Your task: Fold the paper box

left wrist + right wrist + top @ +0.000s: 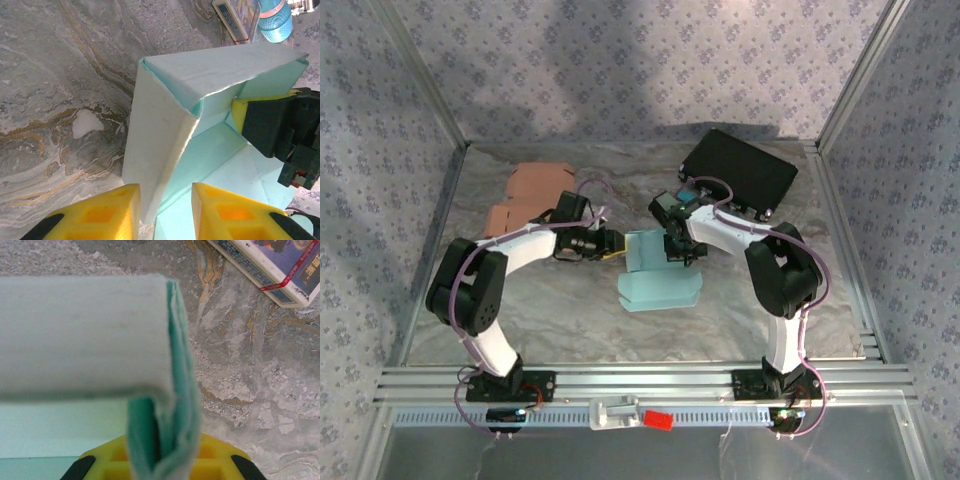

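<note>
The pale teal paper box lies partly folded mid-table, one wall raised at its far side. In the left wrist view its upright left wall runs between the yellow fingers of my left gripper, which stands open astride the wall's lower edge with a gap on the right side. From the top, the left gripper is at the box's left edge. My right gripper is at the raised wall's right end. There my right gripper is shut on the doubled layers of the box's wall.
A black case sits at the back right and flat brown cardboard pieces lie at the back left. A book-like pack with a red band and a blue bottle lie beyond the box. Metal frame posts border the table.
</note>
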`<act>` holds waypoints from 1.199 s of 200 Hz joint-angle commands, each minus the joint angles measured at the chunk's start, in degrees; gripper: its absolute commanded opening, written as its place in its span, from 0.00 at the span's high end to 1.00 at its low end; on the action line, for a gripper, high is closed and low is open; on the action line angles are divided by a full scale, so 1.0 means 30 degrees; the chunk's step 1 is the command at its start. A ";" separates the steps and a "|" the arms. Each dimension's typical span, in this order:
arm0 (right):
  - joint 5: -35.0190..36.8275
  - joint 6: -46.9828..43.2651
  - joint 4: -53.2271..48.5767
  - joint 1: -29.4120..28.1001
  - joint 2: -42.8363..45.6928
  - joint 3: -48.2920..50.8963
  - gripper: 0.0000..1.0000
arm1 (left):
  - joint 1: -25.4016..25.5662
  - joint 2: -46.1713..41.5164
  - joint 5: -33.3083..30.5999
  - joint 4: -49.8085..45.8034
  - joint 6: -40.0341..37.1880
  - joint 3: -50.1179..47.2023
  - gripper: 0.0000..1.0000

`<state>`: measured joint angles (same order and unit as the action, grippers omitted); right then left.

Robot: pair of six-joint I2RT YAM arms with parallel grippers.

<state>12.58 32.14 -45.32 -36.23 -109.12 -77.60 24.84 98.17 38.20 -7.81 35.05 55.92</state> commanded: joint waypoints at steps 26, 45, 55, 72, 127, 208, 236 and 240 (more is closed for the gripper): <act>-0.0289 -0.0225 -0.0273 0.0168 -0.0218 -0.0192 1.00 | 0.0216 0.0804 0.0410 0.0245 -0.0637 0.0327 0.72; -0.0325 -0.0254 -0.0251 0.0153 -0.0248 -0.0207 1.00 | 0.0216 0.0964 0.0423 0.0485 -0.0583 0.0362 0.74; -0.0383 -0.0255 -0.0266 0.0167 -0.0277 -0.0236 1.00 | 0.0245 0.0997 0.0465 0.0674 -0.0521 0.0399 0.75; -0.0436 -0.0291 -0.0276 0.0154 -0.0334 -0.0293 1.00 | 0.0339 0.1128 0.0481 0.0743 -0.0477 0.0516 0.77; -0.0661 -0.0503 -0.0350 0.0154 -0.0452 -0.0558 1.00 | 0.0827 0.1539 0.0185 0.0788 -0.0496 0.0774 0.87; -0.0809 -0.0679 -0.0300 0.0097 -0.0511 -0.0646 1.00 | 0.2209 0.1736 -0.3784 -0.3166 -0.1764 0.2667 0.92; -0.0794 -0.0653 -0.0279 0.0066 -0.0540 -0.0706 1.00 | 0.2918 0.2020 -0.5784 -0.4845 -0.2010 0.3532 0.91; -0.0791 -0.0651 -0.0300 0.0066 -0.0559 -0.0707 1.00 | 0.2996 0.2072 -0.6008 -0.5044 -0.2036 0.3654 0.91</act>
<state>11.53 31.07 -46.06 -35.46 -109.82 -77.93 31.51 102.43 26.11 -16.93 31.18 64.36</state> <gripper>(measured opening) 0.094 0.093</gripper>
